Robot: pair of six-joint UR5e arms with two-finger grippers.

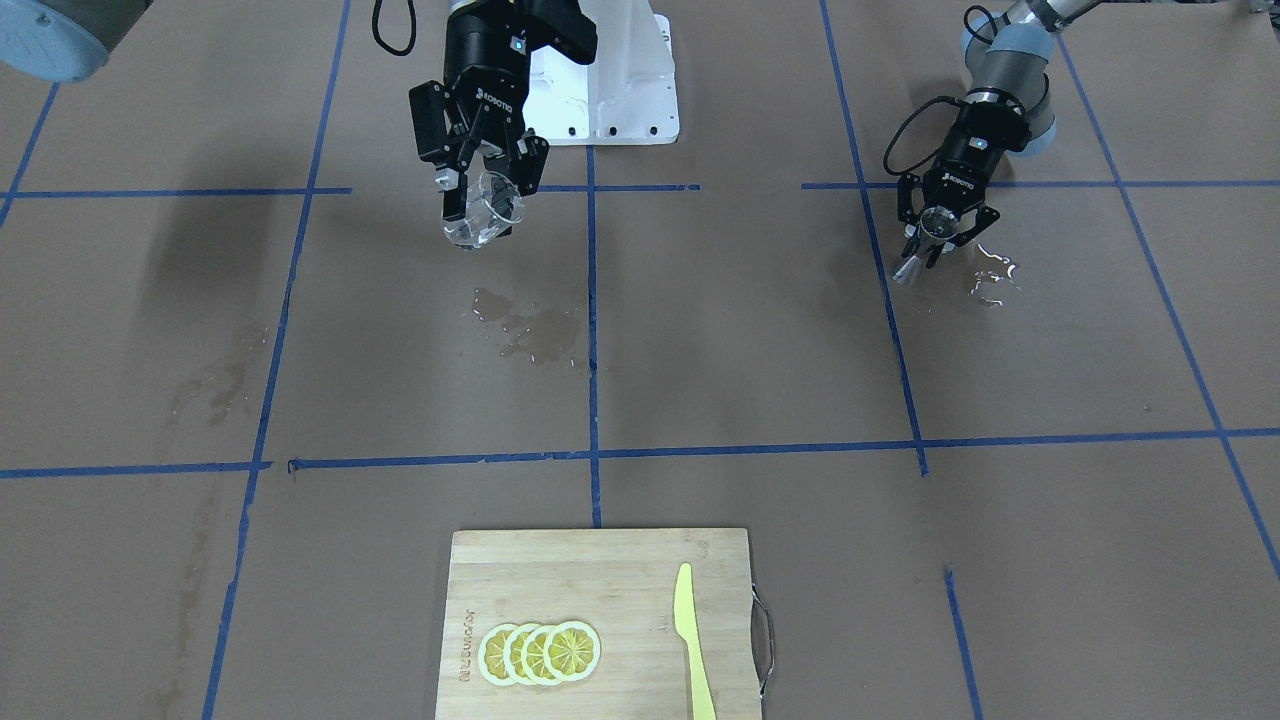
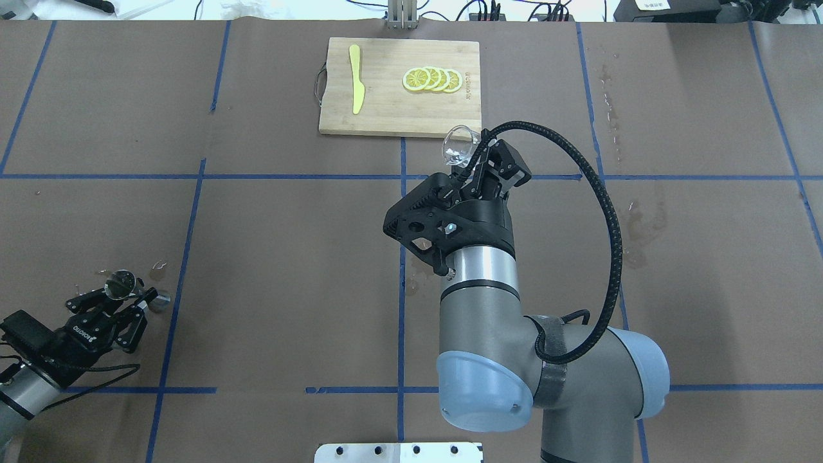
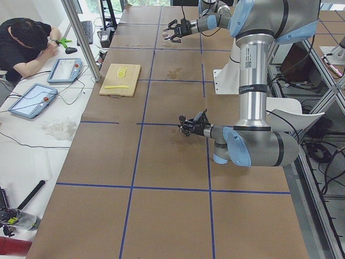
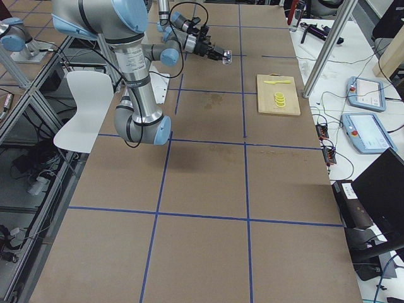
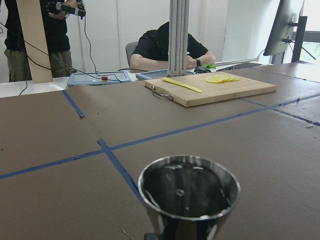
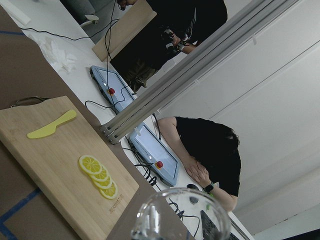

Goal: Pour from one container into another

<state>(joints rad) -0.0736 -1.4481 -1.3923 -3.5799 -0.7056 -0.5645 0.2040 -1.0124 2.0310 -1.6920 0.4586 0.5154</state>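
Glass (image 1: 483, 220), likely fragile and slick, held at its wall by right hand (image 1: 487, 200), upper left; left hand (image 1: 940, 235) opens around stiff metal cup (image 1: 913, 262).

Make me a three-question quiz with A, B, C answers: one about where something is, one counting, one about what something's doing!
1. Where are the lemon slices? A in a bowl; B on the wooden board; C on a plate.
2. How many lemon slices? A two; B seven; C four.
3. The right hand's clear cup is: A held up, tilted; B lying let go; C upside down.
Answers: B, they rest on the board; C, four overlap in a row; A, the hand grips it tipped in the air.
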